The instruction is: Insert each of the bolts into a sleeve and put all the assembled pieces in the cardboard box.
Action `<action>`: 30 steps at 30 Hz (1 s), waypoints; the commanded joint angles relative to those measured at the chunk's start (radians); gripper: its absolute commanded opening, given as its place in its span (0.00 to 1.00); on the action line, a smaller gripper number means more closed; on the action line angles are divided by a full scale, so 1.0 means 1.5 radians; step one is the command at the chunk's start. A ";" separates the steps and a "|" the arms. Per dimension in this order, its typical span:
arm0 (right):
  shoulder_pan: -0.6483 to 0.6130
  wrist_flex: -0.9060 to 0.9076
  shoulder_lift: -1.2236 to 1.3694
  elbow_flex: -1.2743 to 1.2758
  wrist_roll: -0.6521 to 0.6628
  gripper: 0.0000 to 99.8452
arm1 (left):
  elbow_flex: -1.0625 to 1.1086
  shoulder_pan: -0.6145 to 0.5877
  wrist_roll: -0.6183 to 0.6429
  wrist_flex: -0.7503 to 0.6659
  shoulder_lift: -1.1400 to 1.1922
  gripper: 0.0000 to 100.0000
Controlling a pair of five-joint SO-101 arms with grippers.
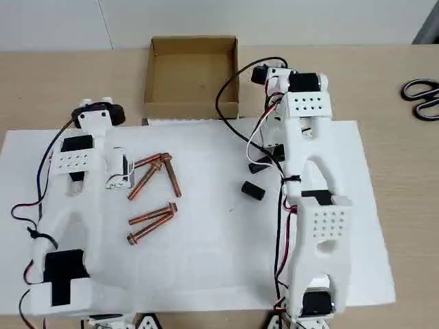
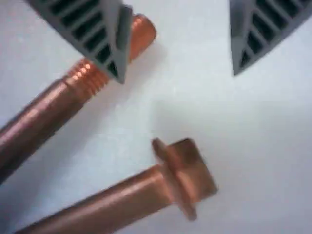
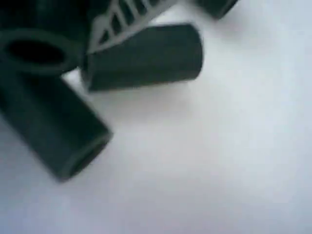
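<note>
**Left to right across the table.** The left gripper (image 2: 178,72) hangs low over the copper bolts (image 1: 152,195) on the white sheet (image 1: 206,267). Its jaws are spread wide and hold nothing. One fingertip (image 2: 109,44) overlaps the threaded end of one bolt (image 2: 73,92). The flanged head of a second bolt (image 2: 183,175) lies just beside, outside the gap. Five bolts lie loose: three crowded by this gripper, two side by side nearer the arms' bases. The cardboard box (image 1: 154,75) stands past the sheet's far edge, and no assembled piece is in it yet. Right of centre lie the black sleeves (image 1: 253,190), one apart from the rest. The right gripper (image 1: 272,147) sits among the farther ones, with a ribbed finger (image 3: 122,17) against one sleeve (image 3: 146,58) and another sleeve (image 3: 58,131) just beside. Whether its jaws are closed cannot be told. Scissors (image 1: 420,96) lie at the far right, well apart.

**Probable faults.**
- **Left side:** the fingertip stands over the thread rather than astride the shank. Closing from here would likely press the bolt down or set it rolling instead of seizing it.
- **Neighbouring bolts:** they lie close enough to be dragged along or pinched together with the chosen one.
- **Right side:** the crowded sleeves invite a double grasp, or a nudge that sends one rolling off.
- **Insertion:** a sleeve held askew would put its bore out of line with the bolt — a likely jam when the two meet.
</note>
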 commanded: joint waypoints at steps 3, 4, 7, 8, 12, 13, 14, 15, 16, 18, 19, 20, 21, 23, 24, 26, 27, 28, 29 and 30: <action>0.023 0.011 -0.131 0.104 -0.008 0.00 | -0.100 0.040 -0.014 0.066 -0.029 0.04; 0.030 0.011 -0.147 0.128 -0.007 0.00 | -0.124 0.048 -0.017 0.084 -0.029 0.03; 0.061 0.011 -0.197 0.199 -0.007 0.00 | -0.209 0.065 -0.017 0.141 -0.029 0.03; 0.072 0.011 -0.214 0.224 -0.007 0.00 | -0.241 0.069 -0.017 0.159 -0.029 0.04; 0.106 0.009 -0.287 0.322 0.017 0.00 | -0.350 0.089 -0.017 0.227 -0.028 0.04; 0.112 0.006 -0.304 0.346 0.025 0.00 | -0.368 0.096 -0.017 0.242 -0.027 0.04; 0.119 0.004 -0.324 0.368 0.029 0.00 | -0.379 0.105 -0.017 0.255 -0.027 0.04; 0.126 0.004 -0.342 0.388 0.030 0.00 | -0.382 0.115 -0.017 0.262 -0.027 0.05; 0.132 0.001 -0.361 0.406 0.030 0.00 | -0.381 0.125 -0.016 0.266 -0.027 0.05; 0.149 0.001 -0.396 0.439 0.032 0.00 | -0.376 0.140 -0.016 0.268 -0.017 0.05; 0.157 0.001 -0.415 0.454 0.039 0.00 | -0.376 0.147 -0.016 0.270 -0.004 0.05; 0.166 0.001 -0.431 0.470 0.048 0.01 | -0.377 0.152 -0.016 0.276 0.015 0.06; 0.177 -0.001 -0.448 0.485 0.055 0.01 | -0.377 0.157 -0.017 0.280 0.040 0.06; 0.201 -0.010 -0.474 0.516 0.057 0.01 | -0.377 0.157 -0.040 0.282 0.102 0.06; 0.214 -0.017 -0.487 0.536 0.057 0.01 | -0.381 0.152 -0.053 0.282 0.135 0.06; 0.240 -0.039 -0.509 0.580 0.057 0.01 | -0.403 0.139 -0.071 0.287 0.191 0.06; 0.251 -0.050 -0.519 0.602 0.058 0.01 | -0.418 0.135 -0.075 0.294 0.217 0.06; 0.260 -0.061 -0.528 0.626 0.058 0.01 | -0.434 0.131 -0.075 0.298 0.238 0.06; 0.267 -0.072 -0.539 0.651 0.058 0.01 | -0.450 0.129 -0.075 0.305 0.255 0.08; 0.274 -0.080 -0.549 0.672 0.058 0.01 | -0.463 0.126 -0.075 0.310 0.266 0.09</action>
